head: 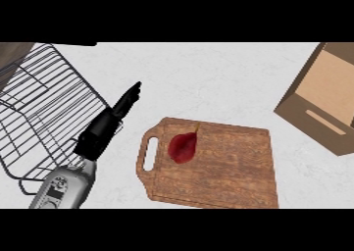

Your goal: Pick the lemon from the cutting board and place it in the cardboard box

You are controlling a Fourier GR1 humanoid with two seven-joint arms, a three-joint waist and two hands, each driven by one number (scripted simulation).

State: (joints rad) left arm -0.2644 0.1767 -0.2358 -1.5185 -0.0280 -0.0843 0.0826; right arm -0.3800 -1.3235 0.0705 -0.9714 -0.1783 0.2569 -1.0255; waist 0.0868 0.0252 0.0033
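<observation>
One wooden cutting board [215, 166] with a handle slot lies on the white marbled counter [208, 73]. On it, near the handle end, rests one dark red, teardrop-shaped item [183, 147] with a short stem; it does not look like a lemon. One open cardboard box [328, 98] stands well apart at the right. One wire rack [35, 112] sits at the left. The left hand [111, 120] is over the rack's edge, fingers straight and together, pointing up-right, holding nothing. The right hand does not show.

White marbled counter [215, 73] with a wire rack [35, 112] at left.
</observation>
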